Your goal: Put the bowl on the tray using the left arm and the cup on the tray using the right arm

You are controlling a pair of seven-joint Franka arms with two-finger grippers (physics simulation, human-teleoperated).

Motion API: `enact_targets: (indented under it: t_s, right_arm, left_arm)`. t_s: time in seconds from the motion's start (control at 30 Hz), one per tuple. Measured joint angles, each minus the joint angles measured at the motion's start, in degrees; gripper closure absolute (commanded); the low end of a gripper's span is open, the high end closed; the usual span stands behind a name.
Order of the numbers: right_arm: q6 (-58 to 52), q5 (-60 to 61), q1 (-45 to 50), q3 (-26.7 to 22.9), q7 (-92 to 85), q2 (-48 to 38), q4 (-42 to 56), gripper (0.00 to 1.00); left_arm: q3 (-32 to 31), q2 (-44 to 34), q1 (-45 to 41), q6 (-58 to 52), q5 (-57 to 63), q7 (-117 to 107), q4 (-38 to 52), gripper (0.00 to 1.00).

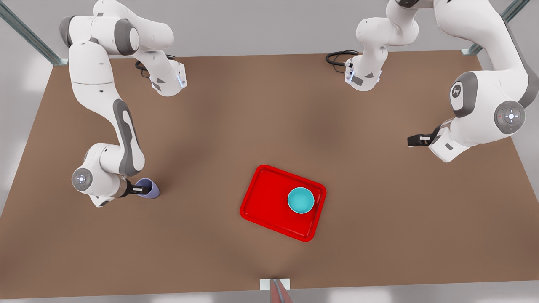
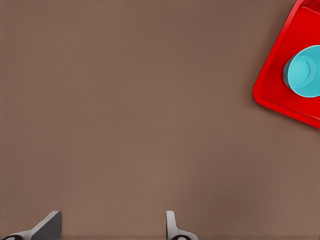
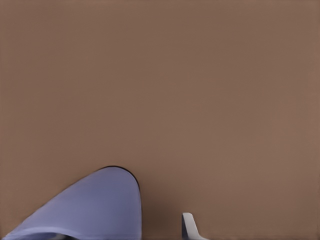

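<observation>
The teal bowl (image 1: 300,200) sits inside the red tray (image 1: 265,202), toward the end on the front view's right. Bowl (image 2: 305,71) and tray (image 2: 272,87) also appear far off in the left wrist view. My left gripper (image 1: 414,140) hangs open and empty over bare table at the front view's right, well away from the tray. The lavender cup (image 1: 148,188) rests on the table at the front view's left. My right gripper (image 1: 138,190) is at the cup, open. In the right wrist view, one finger (image 3: 189,227) stands apart from the cup (image 3: 95,205), which hides the other finger.
The brown table (image 1: 269,126) carries both arm bases at its far edge, each with a black cable (image 1: 337,57) beside it. A small white bracket (image 1: 274,284) sits at the near edge. Wide bare surface separates the cup from the tray.
</observation>
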Motion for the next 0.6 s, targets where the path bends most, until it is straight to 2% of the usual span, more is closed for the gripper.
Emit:
enact_targets:
  t_s: [0.3, 0.37, 0.6]
  right_arm:
    - [-2.6, 0.0, 0.0, 0.0, -0.3, -0.8, 0.9, 0.40]
    - [-2.2, 0.0, 0.0, 0.0, -0.3, -0.7, 0.9, 0.48]
    - [-2.1, 0.0, 0.0, 0.0, -0.2, -0.6, 1.1, 0.52]
  left_arm:
    - [0.0, 0.1, 0.0, -0.1, 0.0, 0.0, -0.1, 0.00]
    - [0.0, 0.1, 0.0, -0.1, 0.0, 0.0, -0.1, 0.00]
    - [0.0, 0.0, 0.0, -0.1, 0.0, 0.0, 0.0, 0.00]
